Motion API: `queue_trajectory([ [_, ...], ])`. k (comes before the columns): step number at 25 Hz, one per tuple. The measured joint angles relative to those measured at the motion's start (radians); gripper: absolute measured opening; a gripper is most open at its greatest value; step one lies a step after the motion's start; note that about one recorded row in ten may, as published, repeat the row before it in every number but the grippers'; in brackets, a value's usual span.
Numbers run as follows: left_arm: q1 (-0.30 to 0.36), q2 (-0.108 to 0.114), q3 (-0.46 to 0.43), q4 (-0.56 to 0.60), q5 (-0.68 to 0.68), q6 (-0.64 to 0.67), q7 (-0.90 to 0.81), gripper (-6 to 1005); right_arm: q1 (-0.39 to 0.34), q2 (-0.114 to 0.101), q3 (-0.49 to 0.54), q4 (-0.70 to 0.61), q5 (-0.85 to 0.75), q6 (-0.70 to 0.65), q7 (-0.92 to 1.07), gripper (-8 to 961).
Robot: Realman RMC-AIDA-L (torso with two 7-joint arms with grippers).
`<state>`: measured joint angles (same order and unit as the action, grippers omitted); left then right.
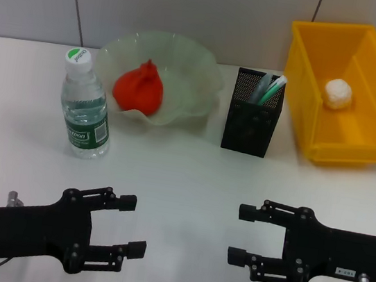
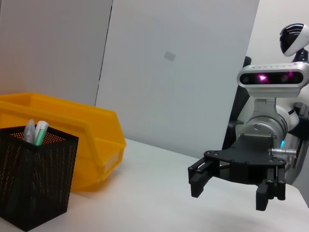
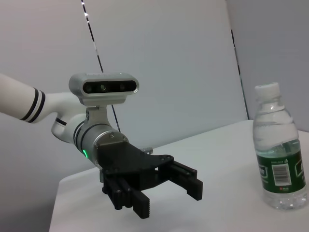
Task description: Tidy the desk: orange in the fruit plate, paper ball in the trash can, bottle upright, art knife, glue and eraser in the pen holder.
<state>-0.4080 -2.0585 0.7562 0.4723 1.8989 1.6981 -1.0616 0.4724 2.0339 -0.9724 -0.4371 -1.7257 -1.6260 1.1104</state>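
Note:
The orange (image 1: 139, 86) lies in the glass fruit plate (image 1: 193, 64) at the back. The bottle (image 1: 85, 109) (image 3: 280, 154) stands upright to the plate's left. A white paper ball (image 1: 337, 93) rests inside the yellow trash can (image 1: 375, 132) (image 2: 87, 130) at the back right. Between them is the black mesh pen holder (image 1: 250, 122) (image 2: 34, 183), with two green-and-white items poking out; I cannot tell art knife from glue, and the eraser is hidden. My left gripper (image 1: 132, 226) (image 3: 168, 197) and right gripper (image 1: 241, 234) (image 2: 229, 193) hover open near the front edge, holding nothing.
The desk (image 1: 183, 175) is white, and bare tabletop lies between the two grippers and the row of objects. A grey panelled wall (image 1: 214, 4) closes off the back.

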Motion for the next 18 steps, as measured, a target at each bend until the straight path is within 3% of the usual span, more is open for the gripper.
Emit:
queue_trajectory([
  [18, 0.0, 0.002, 0.0, 0.001, 0.0, 0.005, -0.001, 788, 0.003, 0.002, 0.0, -0.002, 0.0, 0.001, 0.0, 771],
])
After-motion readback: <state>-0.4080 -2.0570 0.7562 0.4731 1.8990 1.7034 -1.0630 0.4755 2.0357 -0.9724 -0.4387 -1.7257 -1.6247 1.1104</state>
